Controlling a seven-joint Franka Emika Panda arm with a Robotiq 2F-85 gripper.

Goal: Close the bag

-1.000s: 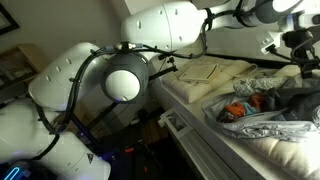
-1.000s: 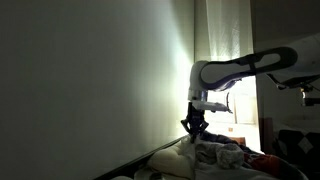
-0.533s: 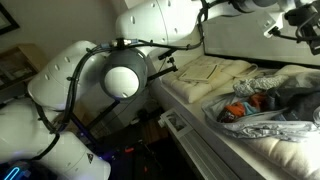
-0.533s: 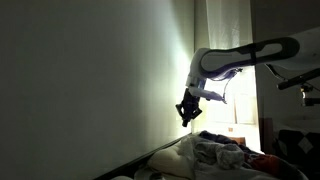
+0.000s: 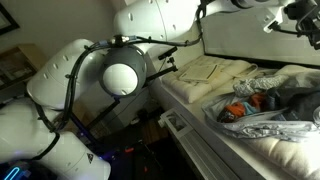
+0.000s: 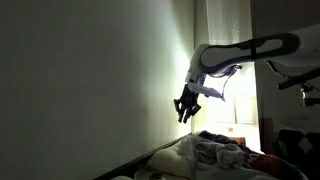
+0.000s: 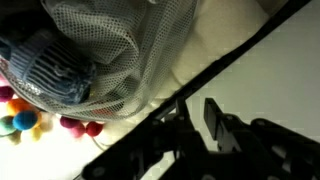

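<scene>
1. Bag (image 5: 272,120), crinkled and grey-silver, is lying on the bed (image 5: 190,97) towards 4 o'clock in an exterior view, with orange items (image 5: 240,107) showing through it.
2. A folded cream cloth (image 5: 212,70) is lying on the same bed at about 10 o'clock from the bag, near it.
3. In an exterior view the bag (image 6: 213,152) is showing as a pale heap at 5 o'clock, beside a lit wall (image 6: 90,80).
4. The gripper (image 6: 184,110) is hanging in the air at 11 o'clock from that heap, apart from it, on the end of the white arm (image 6: 245,53) reaching in from 3 o'clock.
5. The jaws are standing slightly open; the fingers are showing only as a small dark silhouette.
6. In the wrist view the bag (image 7: 100,40) is filling 11 o'clock, looking netted, with small coloured balls (image 7: 18,112) lying at 8 o'clock and a dark finger (image 7: 215,120) at 5 o'clock.
</scene>
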